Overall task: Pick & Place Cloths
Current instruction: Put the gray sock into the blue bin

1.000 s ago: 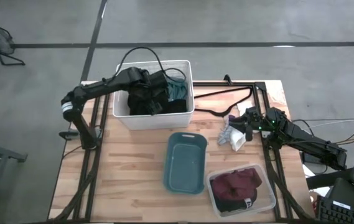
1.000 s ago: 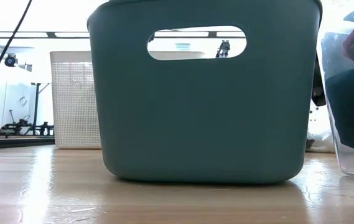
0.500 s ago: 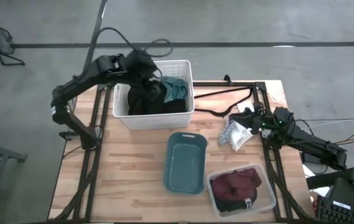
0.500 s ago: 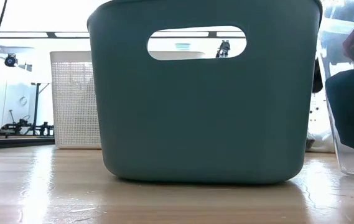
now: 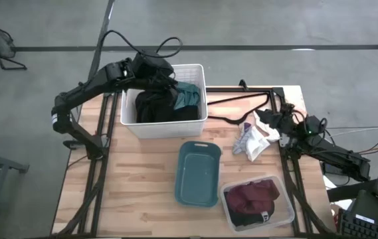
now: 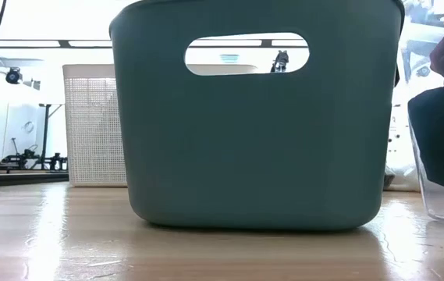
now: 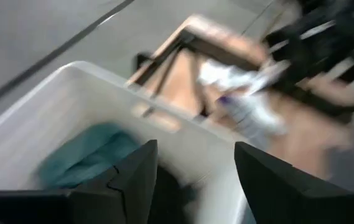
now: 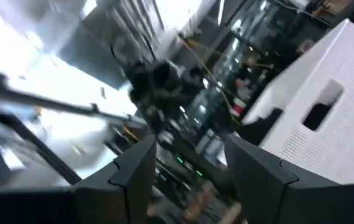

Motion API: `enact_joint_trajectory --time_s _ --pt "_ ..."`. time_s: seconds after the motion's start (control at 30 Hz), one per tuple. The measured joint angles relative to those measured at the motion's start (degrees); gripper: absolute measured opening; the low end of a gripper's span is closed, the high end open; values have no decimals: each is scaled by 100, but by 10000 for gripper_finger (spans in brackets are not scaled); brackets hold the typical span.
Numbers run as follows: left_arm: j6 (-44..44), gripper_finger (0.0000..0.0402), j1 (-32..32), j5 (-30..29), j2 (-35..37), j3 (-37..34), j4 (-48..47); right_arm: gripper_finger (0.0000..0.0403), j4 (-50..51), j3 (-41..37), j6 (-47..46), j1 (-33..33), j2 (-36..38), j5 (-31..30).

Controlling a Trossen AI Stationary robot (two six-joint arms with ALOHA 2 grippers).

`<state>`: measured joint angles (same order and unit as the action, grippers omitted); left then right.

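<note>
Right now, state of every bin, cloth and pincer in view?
White bin: upright, holds black cloth and teal cloth.
Teal bin: upright, empty.
Clear bin: holds maroon cloth.
White cloth: loose on table.
Left pincer: open, above white bin.
Right pincer: open, empty.

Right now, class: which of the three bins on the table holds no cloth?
The teal bin in the middle: its inside is bare. The white bin holds black and teal cloths, and the clear bin holds a maroon one.
</note>
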<state>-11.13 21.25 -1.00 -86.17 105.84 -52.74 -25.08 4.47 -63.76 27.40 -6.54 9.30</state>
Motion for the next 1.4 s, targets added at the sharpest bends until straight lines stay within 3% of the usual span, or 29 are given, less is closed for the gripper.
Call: enact_joint_trajectory --time_s 0.17,0.43,0.6,0.73,0.87,1.4 --pt "-494 218 -8 765 8 -447 1315 172 -78 3 -440 4 -82 -492" --pt "-564 218 -8 1092 22 -940 1624 160 1055 957 -141 -2 -1011 301" --pt "-757 218 -8 1091 29 -962 1739 167 3379 2103 480 0 -1758 295" --pt "-744 218 -8 1087 109 -956 1907 171 6124 2993 546 0 -2446 -191" --pt "-739 218 -8 1088 197 -955 1888 166 7727 3639 618 2 -3172 -624" --pt "-783 218 -34 1085 508 -955 1923 132 7948 4030 1690 2 -5490 -481"
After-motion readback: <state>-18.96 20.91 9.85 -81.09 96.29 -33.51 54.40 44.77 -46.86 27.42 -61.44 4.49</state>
